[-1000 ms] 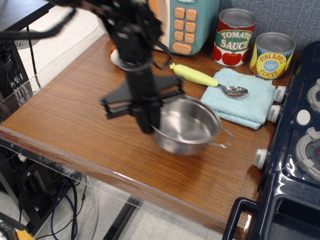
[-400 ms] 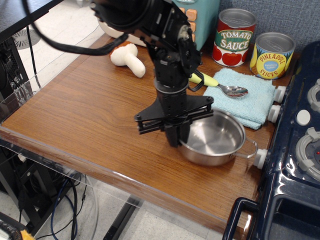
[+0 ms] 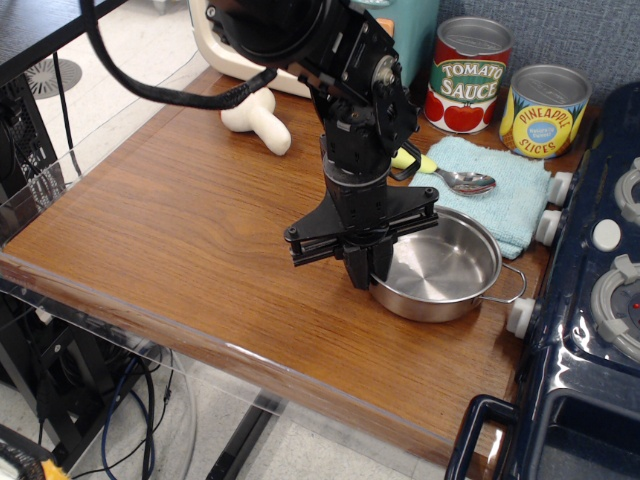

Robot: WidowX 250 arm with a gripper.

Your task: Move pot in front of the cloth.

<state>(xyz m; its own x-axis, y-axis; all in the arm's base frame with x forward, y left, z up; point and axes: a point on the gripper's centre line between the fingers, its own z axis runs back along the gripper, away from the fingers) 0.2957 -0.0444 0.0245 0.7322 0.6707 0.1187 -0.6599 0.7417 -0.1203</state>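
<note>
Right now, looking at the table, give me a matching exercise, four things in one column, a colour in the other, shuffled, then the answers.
Things:
1. pot
2. cloth
3. tomato sauce can
4. spoon handle

Colours:
A. yellow-green
B. shiny silver
C. red and green label
D. light blue

Pairs: 1-B, 2-D, 3-C, 4-A

tomato can | pineapple can | spoon | mushroom toy | stove

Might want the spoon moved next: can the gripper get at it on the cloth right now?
Probably yes: the spoon lies uncovered on the cloth, but the gripper is at the pot rim.
</note>
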